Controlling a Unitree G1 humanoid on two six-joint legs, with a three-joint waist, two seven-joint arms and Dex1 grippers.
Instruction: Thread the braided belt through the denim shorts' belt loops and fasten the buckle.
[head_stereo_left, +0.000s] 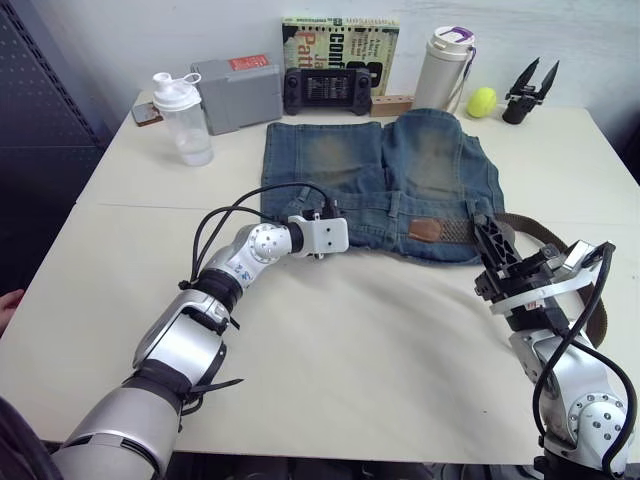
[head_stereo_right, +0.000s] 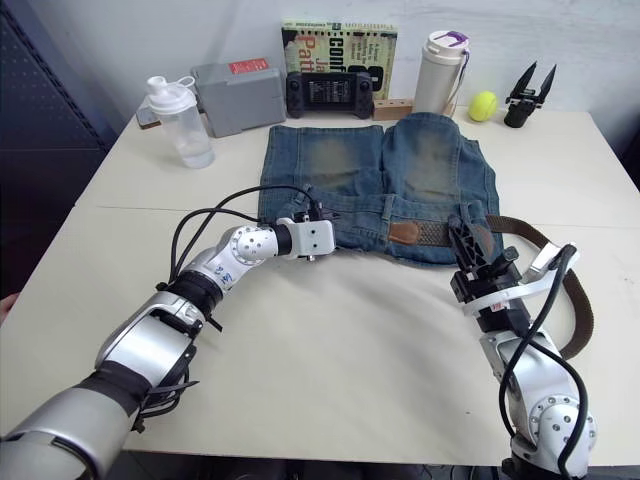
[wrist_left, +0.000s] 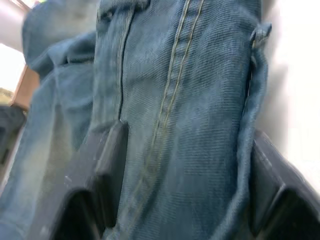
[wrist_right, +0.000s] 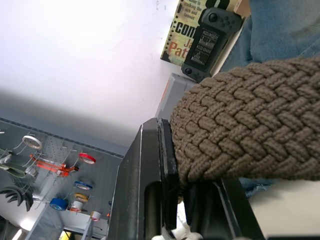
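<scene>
The denim shorts (head_stereo_left: 380, 160) lie flat at the table's far middle, waistband toward me. The braided belt (head_stereo_left: 530, 228) runs from its brown leather tip on the waistband and curves right around my right arm. My right gripper (head_stereo_left: 492, 245) is shut on the belt (wrist_right: 250, 125), just right of the tip. My left gripper (head_stereo_left: 325, 215) sits at the waistband's left part, fingers (wrist_left: 110, 160) open with a wide band of denim (wrist_left: 185, 125) between them. One of the belt loops (wrist_left: 258, 40) shows at the waistband's edge. The buckle is hidden.
Along the far edge stand a shaker bottle (head_stereo_left: 183, 115), a grey box (head_stereo_left: 238, 92), a game controller (head_stereo_left: 320, 90), a book (head_stereo_left: 340, 40), a white flask (head_stereo_left: 443, 68), a tennis ball (head_stereo_left: 481, 101) and a spare black gripper (head_stereo_left: 528, 90). A person's hand (head_stereo_left: 8, 300) is at the left.
</scene>
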